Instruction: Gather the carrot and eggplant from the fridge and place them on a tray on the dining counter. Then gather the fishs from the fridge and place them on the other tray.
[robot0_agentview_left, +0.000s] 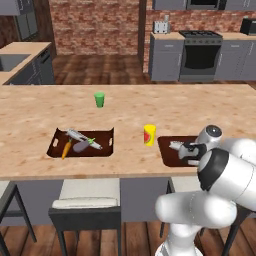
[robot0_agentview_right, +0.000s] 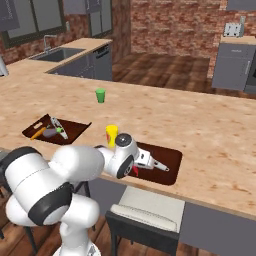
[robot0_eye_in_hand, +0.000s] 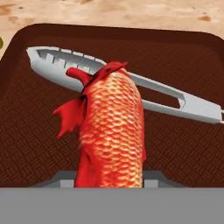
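**Red fish held over the right-hand tray**

Left base view: we note the carrot (robot0_agentview_left: 66, 148) and eggplant (robot0_agentview_left: 80, 146) in the tray (robot0_agentview_left: 55, 141) on the surface (robot0_agentview_left: 125, 112); no writing is legible.

Right base view: the gripper (robot0_agentview_right: 142, 162) hangs over the other tray (robot0_agentview_right: 172, 159).

Hand view: the fingers pinch a red-orange fish (robot0_eye_in_hand: 113, 129) above silvery tongs (robot0_eye_in_hand: 175, 98) lying in that tray.

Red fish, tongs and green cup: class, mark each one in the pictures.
red fish (robot0_eye_in_hand: 113, 127), hand view, on its scaled body.
tongs (robot0_eye_in_hand: 175, 97), hand view, on the pale arm lying in the tray.
green cup (robot0_agentview_left: 99, 99), left base view, on its side wall.
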